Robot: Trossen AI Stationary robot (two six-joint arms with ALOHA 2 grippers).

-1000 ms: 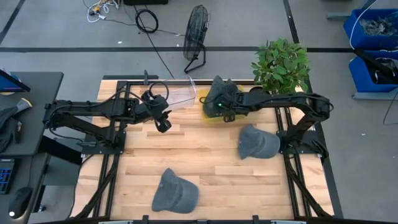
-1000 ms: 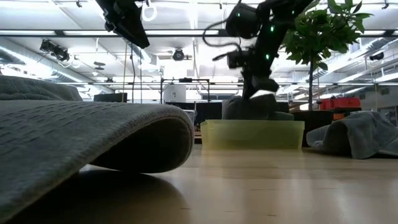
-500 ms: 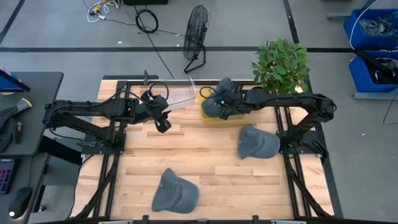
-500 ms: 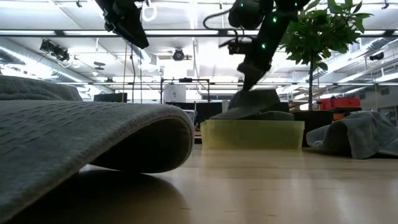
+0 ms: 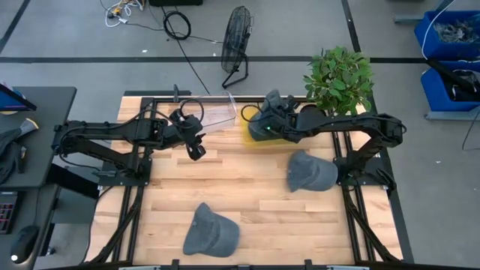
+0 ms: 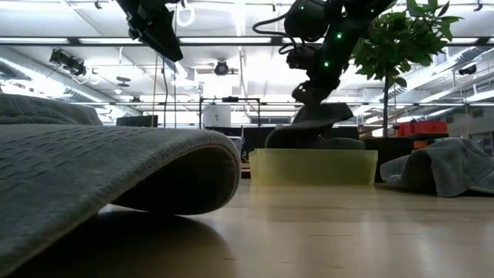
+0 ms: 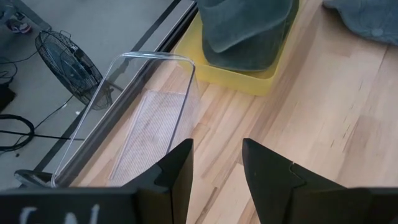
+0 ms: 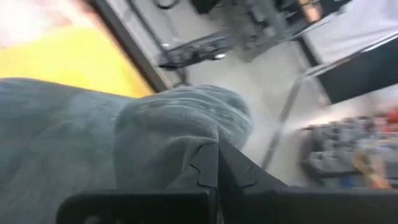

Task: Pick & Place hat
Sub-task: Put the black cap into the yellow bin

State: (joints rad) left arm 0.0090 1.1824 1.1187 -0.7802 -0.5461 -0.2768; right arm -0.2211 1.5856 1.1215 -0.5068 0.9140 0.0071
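A grey hat (image 5: 272,101) sits in the yellow bin (image 5: 253,141) at the table's far edge. My right gripper (image 5: 264,124) is shut on it from above; the low view shows the right gripper (image 6: 310,94) over the hat (image 6: 318,120), whose lower part rests inside the bin (image 6: 312,166). My left gripper (image 5: 196,148) hovers open above the table, left of the bin; its wrist view shows its gripper (image 7: 216,168) above bare wood, with the hat (image 7: 245,25) and bin (image 7: 249,81) farther off. My right gripper pinches a bunched fold of the hat's grey fabric (image 8: 186,134) between its two shut fingers (image 8: 242,174), coming from above and slanting down. The held part (image 6: 324,114) is raised and tilted. The lower part of the hat (image 6: 309,141) stays in the yellow bin.
Two more grey hats lie on the table: one near the right edge (image 5: 311,171) and one near the front (image 5: 211,230), which fills the low view's left (image 6: 116,170). A clear plastic container (image 5: 214,116) lies left of the bin. A potted plant (image 5: 339,79) stands at the far right corner.
My right gripper has risen from low over the bin, staying shut on the hat. The pinched part of the hat has come up with it and now stands tilted above the bin's rim, while the hat's lower part has stayed in the bin.
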